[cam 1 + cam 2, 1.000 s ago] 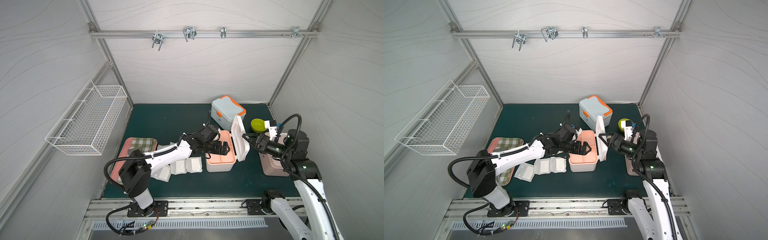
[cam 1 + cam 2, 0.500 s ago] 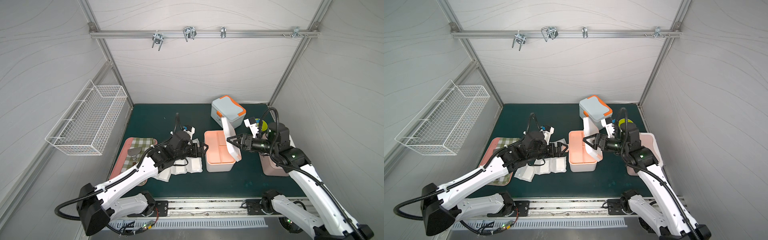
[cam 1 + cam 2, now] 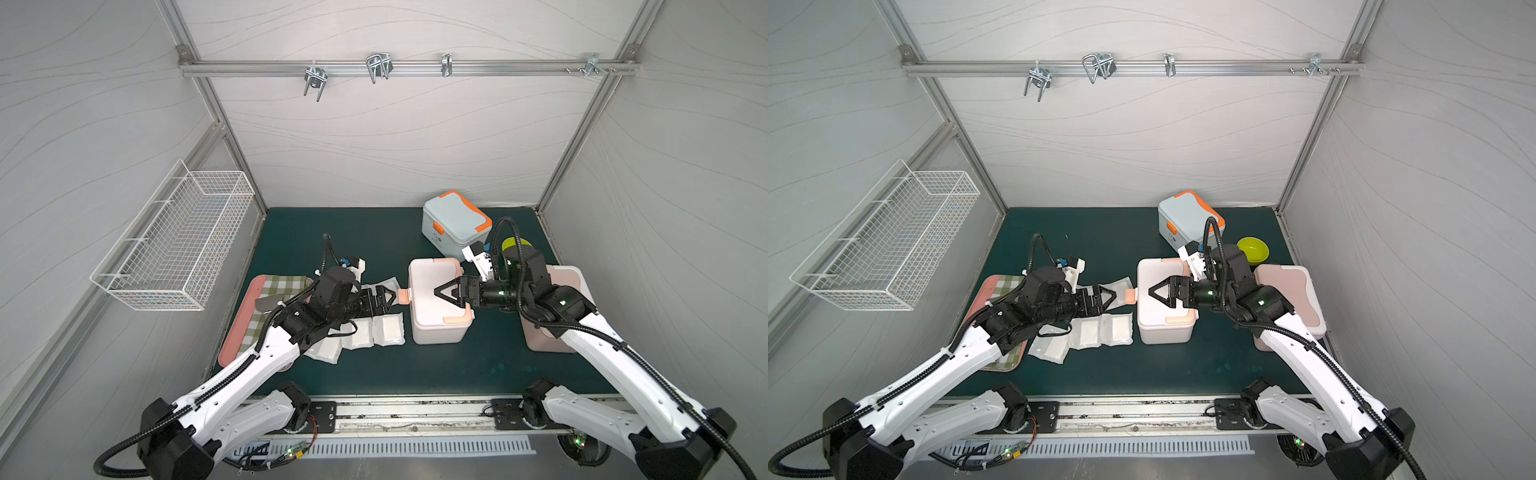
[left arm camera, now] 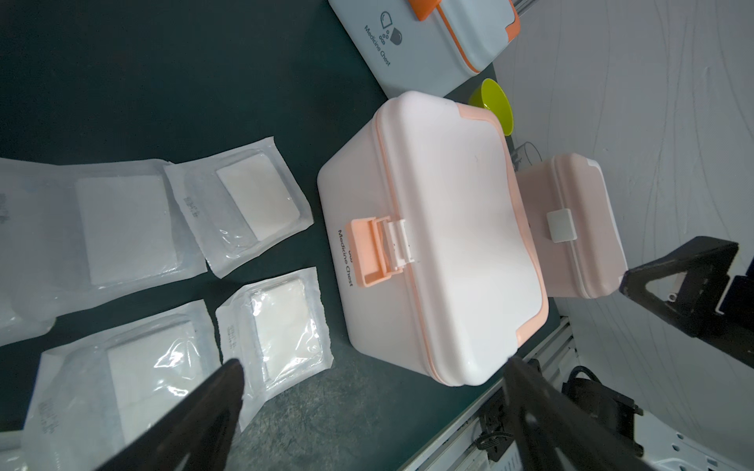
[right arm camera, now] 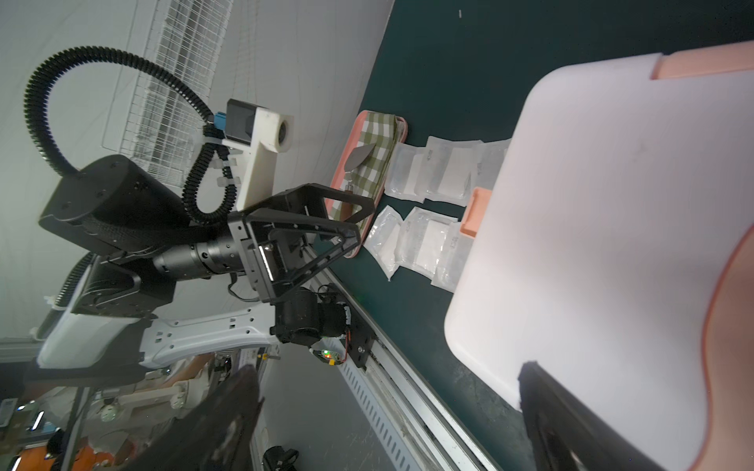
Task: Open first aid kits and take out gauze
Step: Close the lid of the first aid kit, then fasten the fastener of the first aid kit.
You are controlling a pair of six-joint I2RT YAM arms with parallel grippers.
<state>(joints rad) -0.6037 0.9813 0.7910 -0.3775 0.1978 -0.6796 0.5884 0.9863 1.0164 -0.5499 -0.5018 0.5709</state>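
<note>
Pink tray (image 3: 239, 332) on the left of the dark green worktop (image 3: 374, 241), checked cloth (image 3: 286, 286) on it. Lime bowl (image 3: 1253, 249) back right, white wire basket (image 3: 174, 249) on the left wall.

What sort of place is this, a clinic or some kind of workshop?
Probably a robot test booth, not a clinic: plain white walls on an aluminium frame, a left arm and right arm bolted to a front rail, and a white medicine chest set out like a prop.
</note>
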